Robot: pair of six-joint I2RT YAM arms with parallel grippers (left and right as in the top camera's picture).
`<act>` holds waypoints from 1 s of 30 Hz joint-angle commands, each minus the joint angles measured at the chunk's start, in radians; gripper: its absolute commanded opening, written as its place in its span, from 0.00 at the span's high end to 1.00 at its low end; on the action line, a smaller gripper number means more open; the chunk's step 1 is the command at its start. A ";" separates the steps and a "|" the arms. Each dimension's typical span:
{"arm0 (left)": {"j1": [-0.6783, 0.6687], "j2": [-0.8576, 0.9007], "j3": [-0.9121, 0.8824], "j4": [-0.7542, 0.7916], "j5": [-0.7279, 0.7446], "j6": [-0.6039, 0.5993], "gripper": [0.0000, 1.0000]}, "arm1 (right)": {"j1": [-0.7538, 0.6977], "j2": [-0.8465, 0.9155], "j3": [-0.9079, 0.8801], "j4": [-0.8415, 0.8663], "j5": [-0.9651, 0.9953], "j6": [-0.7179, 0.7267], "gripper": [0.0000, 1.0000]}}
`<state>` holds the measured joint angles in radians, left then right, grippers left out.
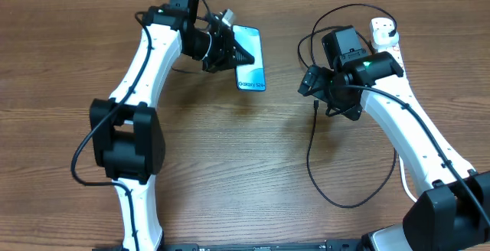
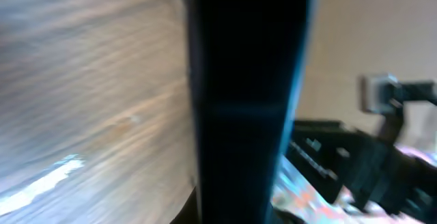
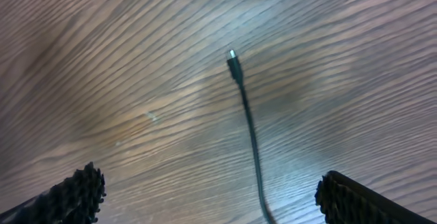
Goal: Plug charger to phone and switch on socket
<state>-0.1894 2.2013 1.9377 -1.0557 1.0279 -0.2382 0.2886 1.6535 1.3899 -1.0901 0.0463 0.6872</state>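
Left gripper (image 1: 232,55) clamps the phone (image 1: 253,73); right gripper (image 3: 212,186) gapes wide over the charger (image 3: 247,111).

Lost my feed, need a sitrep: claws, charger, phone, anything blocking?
Left claw shut on phone. Right claw open, above charger tip lying loose on table. Tip not in phone. Nothing between tip and claw.

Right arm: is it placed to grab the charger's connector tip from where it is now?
Likely yes. The right gripper is open, and the charger's connector tip lies flat on the bare table ahead of its fingers, with nothing covering it.
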 commanded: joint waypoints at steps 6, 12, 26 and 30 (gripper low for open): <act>0.003 0.064 0.010 -0.058 0.218 0.070 0.96 | 0.004 -0.006 -0.104 0.094 0.046 -0.005 0.00; 0.034 0.064 0.010 -0.059 0.219 0.050 0.96 | 0.004 -0.003 -0.156 0.182 0.042 -0.005 0.32; 0.079 0.064 0.010 -0.070 0.218 0.082 0.96 | 0.004 0.158 -0.193 0.307 0.065 -0.042 0.47; 0.079 0.064 0.010 -0.070 0.219 0.082 0.96 | 0.001 0.159 -0.193 0.315 0.113 -0.042 0.51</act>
<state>-0.1047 2.2696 1.9377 -1.1259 1.1934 -0.1825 0.2890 1.8217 1.1969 -0.7856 0.1085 0.6529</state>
